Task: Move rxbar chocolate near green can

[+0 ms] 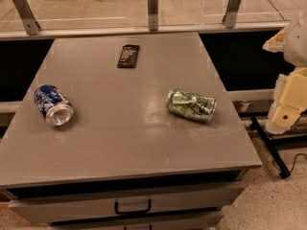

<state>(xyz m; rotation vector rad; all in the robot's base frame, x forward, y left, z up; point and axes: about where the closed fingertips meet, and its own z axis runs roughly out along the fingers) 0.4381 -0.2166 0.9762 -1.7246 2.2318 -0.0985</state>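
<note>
bar flat at far edge of table, not grasped yet | green can on its side, dented, well apart | gripper off table at right, probably waiting; open

The hand, at the right edge, is cut off.

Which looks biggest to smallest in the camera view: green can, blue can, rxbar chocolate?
1. green can and blue can: alike, so unranked.
2. rxbar chocolate, though it lies farther away.
The gripper hangs right of the table.
</note>
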